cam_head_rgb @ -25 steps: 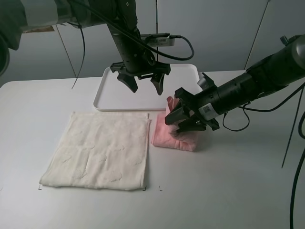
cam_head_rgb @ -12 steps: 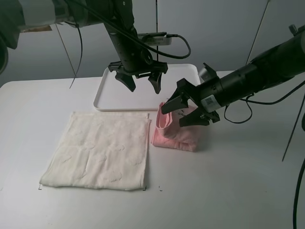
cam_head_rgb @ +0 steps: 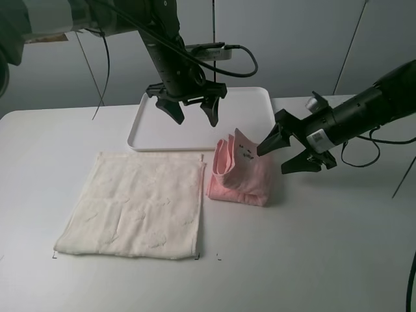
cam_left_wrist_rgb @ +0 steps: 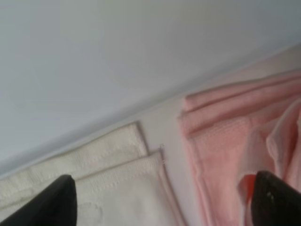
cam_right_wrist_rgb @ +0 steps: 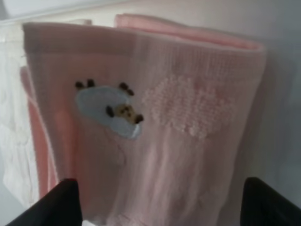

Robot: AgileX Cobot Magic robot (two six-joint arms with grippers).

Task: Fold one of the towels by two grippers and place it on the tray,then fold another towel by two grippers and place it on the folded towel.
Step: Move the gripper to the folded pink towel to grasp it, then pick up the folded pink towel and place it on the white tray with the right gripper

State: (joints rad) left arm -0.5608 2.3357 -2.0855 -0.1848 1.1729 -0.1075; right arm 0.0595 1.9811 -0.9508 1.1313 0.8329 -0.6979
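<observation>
While spread wide, grips nothing at right tool (cam_head_rgb: 273, 160); hovers just beside pink towel (cam_head_rgb: 242, 177), folded, one flap upright, on surface (cam_head_rgb: 325, 247) beside cream towel (cam_head_rgb: 136, 205), before tray (cam_head_rgb: 250, 107). Shows pale blue patch (cam_right_wrist_rgb: 107, 112) with brown marks on towel; carries sticker (cam_head_rgb: 316, 138), print unreadable. Gapes empty at left tool (cam_head_rgb: 196, 121) above tray.

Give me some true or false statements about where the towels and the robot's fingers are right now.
1. The pink towel lies on the tray. False: it sits on the table, in front of the tray.
2. The cream towel lies flat beside the pink towel. True.
3. The right arm's fingers are clamped on the pink towel. False: they are open and hold nothing.
4. The left arm's fingers are open and hold nothing. True.
</observation>
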